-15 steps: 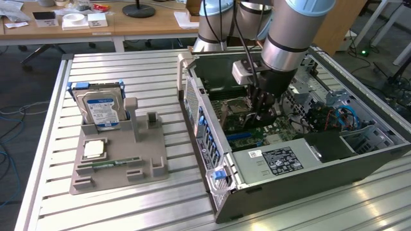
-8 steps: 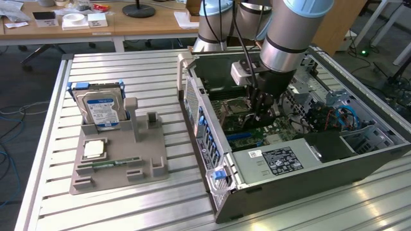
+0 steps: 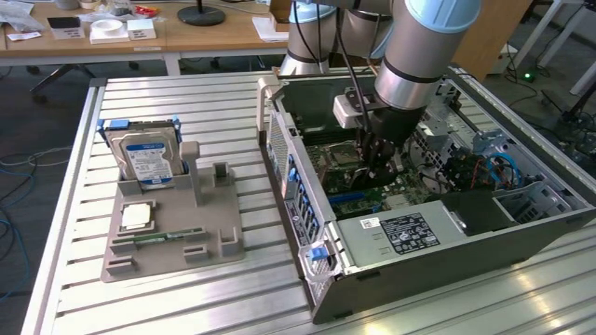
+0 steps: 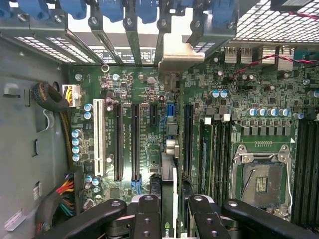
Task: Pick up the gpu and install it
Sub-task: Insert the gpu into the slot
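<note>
One danger: the tool (image 4: 172, 219), clenched on the gpu (image 4: 168, 177), may push it down tilted, and its edge then jams against the motherboard (image 4: 149, 84).

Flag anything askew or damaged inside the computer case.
Nothing stands out. The gripper holds the gpu edge-on, straight above the motherboard, its bracket near the rear slot openings; no bent or loose parts show.
</note>
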Tool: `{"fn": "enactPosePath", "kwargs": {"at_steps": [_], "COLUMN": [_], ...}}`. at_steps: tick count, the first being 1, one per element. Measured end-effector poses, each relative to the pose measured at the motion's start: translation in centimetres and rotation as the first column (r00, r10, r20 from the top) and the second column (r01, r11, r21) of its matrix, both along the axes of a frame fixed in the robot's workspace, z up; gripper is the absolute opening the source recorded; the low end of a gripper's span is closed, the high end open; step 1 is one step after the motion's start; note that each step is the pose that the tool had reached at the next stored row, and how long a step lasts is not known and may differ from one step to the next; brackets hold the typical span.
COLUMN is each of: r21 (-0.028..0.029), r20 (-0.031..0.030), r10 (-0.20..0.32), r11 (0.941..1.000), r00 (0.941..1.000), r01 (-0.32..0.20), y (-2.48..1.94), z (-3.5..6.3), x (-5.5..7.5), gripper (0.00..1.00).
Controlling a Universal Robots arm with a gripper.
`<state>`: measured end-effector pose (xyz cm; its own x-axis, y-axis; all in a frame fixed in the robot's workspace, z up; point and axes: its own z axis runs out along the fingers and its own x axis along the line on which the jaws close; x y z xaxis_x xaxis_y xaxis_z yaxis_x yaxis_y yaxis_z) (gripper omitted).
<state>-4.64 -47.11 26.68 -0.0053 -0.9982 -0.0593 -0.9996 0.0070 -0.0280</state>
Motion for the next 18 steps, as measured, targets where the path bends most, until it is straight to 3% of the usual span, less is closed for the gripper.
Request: {"fn": "enactPosePath", "kwargs": {"at_steps": [18], "r21": [0.0001], "r20": [0.0000], "r10": [0.000], "r11": [1.0000], "r00": [1.0000], "r01": [0.000], "y": [0.06], "z": [-0.53], "x": [-0.43], "gripper": [0.26]}}
